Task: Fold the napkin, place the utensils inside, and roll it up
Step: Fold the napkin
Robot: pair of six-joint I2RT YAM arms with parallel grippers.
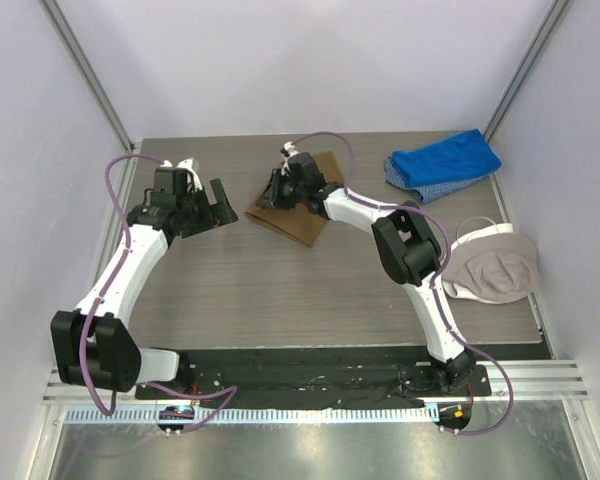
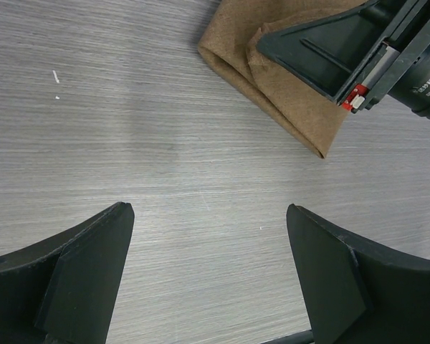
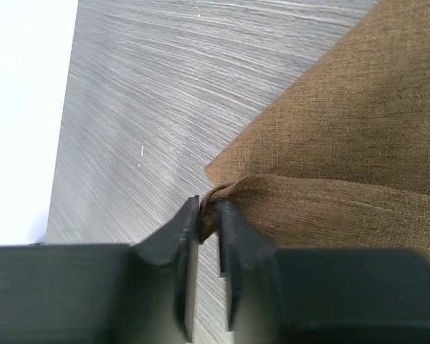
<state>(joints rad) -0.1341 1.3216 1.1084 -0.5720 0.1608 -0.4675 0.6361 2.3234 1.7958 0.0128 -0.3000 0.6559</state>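
Note:
The tan-brown napkin (image 1: 298,222) lies folded at the back middle of the table. My right gripper (image 1: 280,190) is shut on a corner of its upper layer; in the right wrist view the gripper (image 3: 208,215) pinches the fabric (image 3: 330,143) between its tips. In the left wrist view the napkin (image 2: 287,93) lies ahead at the upper right, with the right gripper's finger on it. My left gripper (image 1: 218,205) is open and empty, left of the napkin; it shows over bare table in its own view (image 2: 209,236). The gold spoon is not visible.
A blue cloth (image 1: 442,163) lies at the back right. A beige-and-white cap-like item (image 1: 492,265) lies at the right edge. The table (image 1: 280,290) is grey wood-grain, with white walls on three sides.

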